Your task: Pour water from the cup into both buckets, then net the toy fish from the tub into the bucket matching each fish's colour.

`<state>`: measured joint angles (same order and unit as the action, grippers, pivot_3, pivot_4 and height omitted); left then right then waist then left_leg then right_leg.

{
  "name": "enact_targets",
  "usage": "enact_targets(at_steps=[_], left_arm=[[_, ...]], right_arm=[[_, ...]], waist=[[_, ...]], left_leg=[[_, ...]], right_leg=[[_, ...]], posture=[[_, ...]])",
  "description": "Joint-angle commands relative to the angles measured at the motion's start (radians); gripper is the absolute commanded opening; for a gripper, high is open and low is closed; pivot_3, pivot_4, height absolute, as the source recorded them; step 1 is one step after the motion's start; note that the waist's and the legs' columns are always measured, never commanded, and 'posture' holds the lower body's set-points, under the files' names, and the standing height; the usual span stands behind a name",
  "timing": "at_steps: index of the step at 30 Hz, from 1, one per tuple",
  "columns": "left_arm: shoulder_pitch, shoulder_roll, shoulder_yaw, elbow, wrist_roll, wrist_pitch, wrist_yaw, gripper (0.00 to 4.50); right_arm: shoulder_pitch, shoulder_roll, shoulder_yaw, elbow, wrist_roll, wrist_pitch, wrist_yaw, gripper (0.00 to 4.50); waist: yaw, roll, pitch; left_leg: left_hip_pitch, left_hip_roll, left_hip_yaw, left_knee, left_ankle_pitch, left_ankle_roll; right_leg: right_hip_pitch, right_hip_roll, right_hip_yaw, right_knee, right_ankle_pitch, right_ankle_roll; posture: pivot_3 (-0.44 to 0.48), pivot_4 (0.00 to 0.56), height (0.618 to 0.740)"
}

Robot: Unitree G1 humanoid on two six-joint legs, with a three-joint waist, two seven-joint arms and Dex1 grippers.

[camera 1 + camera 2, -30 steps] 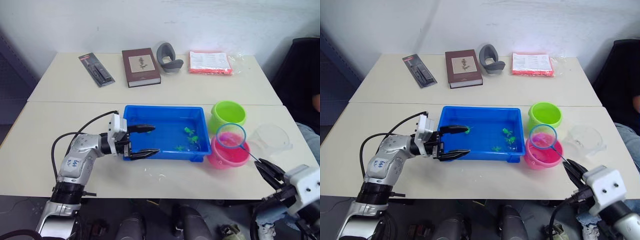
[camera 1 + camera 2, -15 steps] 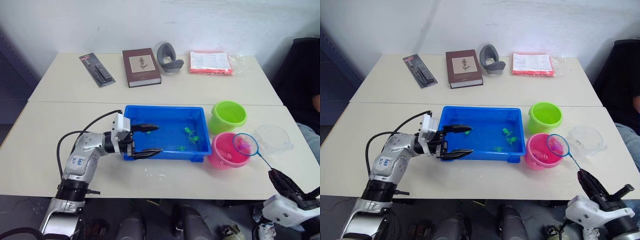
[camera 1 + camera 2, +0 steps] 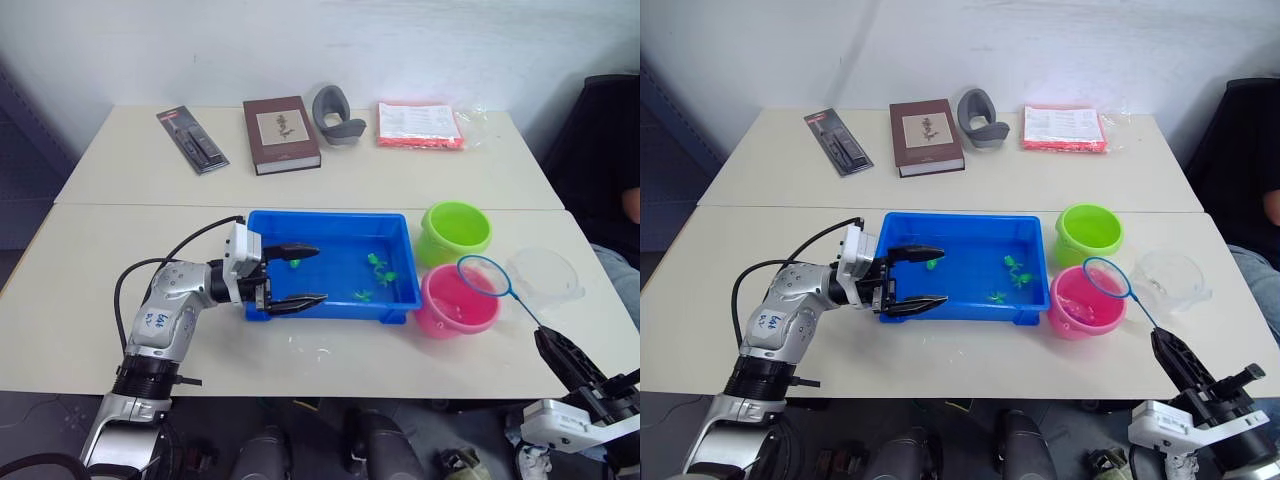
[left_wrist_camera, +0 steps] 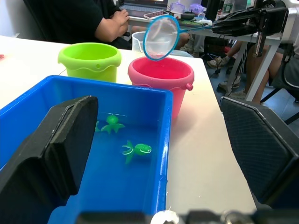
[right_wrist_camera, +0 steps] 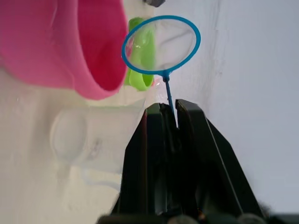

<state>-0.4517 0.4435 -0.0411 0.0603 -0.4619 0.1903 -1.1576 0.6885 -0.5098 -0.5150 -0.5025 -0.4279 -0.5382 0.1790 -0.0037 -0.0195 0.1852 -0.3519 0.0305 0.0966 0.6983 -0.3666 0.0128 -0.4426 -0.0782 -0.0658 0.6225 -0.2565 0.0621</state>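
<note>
The net (image 3: 483, 277) is pinched by its thin handle between the pressed-together fingers of the right gripper (image 5: 170, 122), near the front right corner of the tabletop. Its hoop is held in the air over the right side of the pink bucket (image 3: 456, 300), and the mesh looks empty.

The left gripper (image 3: 297, 275) is spread wide at the left end of the tub (image 3: 329, 223); one finger is seen over the water, the other by the tub's front rim. Nothing is held, and contact w/ the rim can't be told.

The tub sits mid-table toward the front edge. The green bucket (image 3: 456, 228) stands just right of it, w/ the pink bucket in front of that, near the tub's front right corner. The cup (image 3: 546, 275) rests right of the pink bucket, near the right edge, and appears emptied.

Progress, as judged: pouring looks done. Only green fish (image 4: 136, 150) are seen in the tub, approx. three or four at its right end, so the pink ones are prob. netted already; the pink bucket's contents can't be made out. The green fish are left to be scooped and carried to the green bucket, none seen there yet.
</note>
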Motion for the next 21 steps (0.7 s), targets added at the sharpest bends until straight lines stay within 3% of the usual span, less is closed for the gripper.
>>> enact_targets(at_steps=[1, 5, 11, 15, 21], left_arm=[[-0.003, 0.017, 0.021, 0.010, 0.005, -0.024, -0.004, 4.49], [-0.012, 0.043, 0.034, 0.044, 0.013, -0.044, -0.012, 4.49], [-0.034, 0.085, 0.071, 0.106, 0.026, -0.082, -0.011, 4.49], [-0.030, 0.094, 0.083, 0.109, 0.028, -0.093, -0.006, 4.49], [-0.003, 0.098, 0.093, 0.082, 0.026, -0.094, 0.009, 4.49]], right_arm=[[-0.047, -0.017, 0.137, -0.191, 0.577, 0.319, 0.147, 0.00], [-0.146, -0.118, 0.187, -0.358, 0.947, 0.663, 0.181, 0.00], [-0.490, -0.274, 0.276, -0.368, 1.466, 1.132, -0.089, 0.00], [-0.669, -0.375, 0.316, -0.302, 1.712, 1.333, -0.246, 0.00], [-0.779, -0.456, 0.361, -0.213, 1.997, 1.429, -0.422, 0.00]], waist=[[-0.002, 0.000, 0.000], [0.002, 0.000, 0.000], [0.007, 0.000, 0.000], [0.007, 0.000, 0.000], [0.013, 0.000, 0.000]], left_leg=[[0.001, 0.000, 0.000, 0.000, 0.000, 0.000], [0.001, 0.001, -0.001, 0.001, -0.001, 0.003], [0.000, 0.000, -0.002, 0.001, -0.002, 0.005], [-0.001, 0.000, -0.003, 0.001, 0.000, 0.002], [-0.004, 0.000, -0.003, 0.001, 0.000, 0.002]], right_leg=[[0.000, -0.001, 0.001, 0.001, 0.000, 0.000], [0.000, -0.002, 0.000, 0.003, 0.000, -0.001], [0.000, -0.003, -0.002, 0.003, 0.000, -0.001], [-0.001, -0.005, -0.005, 0.002, 0.000, -0.001], [-0.001, -0.006, -0.007, -0.002, 0.000, 0.000]], posture=[[0.000, 0.150, 0.740], [0.000, 0.150, 0.740], [0.000, 0.150, 0.740], [0.000, 0.150, 0.740], [0.000, 0.150, 0.740]])
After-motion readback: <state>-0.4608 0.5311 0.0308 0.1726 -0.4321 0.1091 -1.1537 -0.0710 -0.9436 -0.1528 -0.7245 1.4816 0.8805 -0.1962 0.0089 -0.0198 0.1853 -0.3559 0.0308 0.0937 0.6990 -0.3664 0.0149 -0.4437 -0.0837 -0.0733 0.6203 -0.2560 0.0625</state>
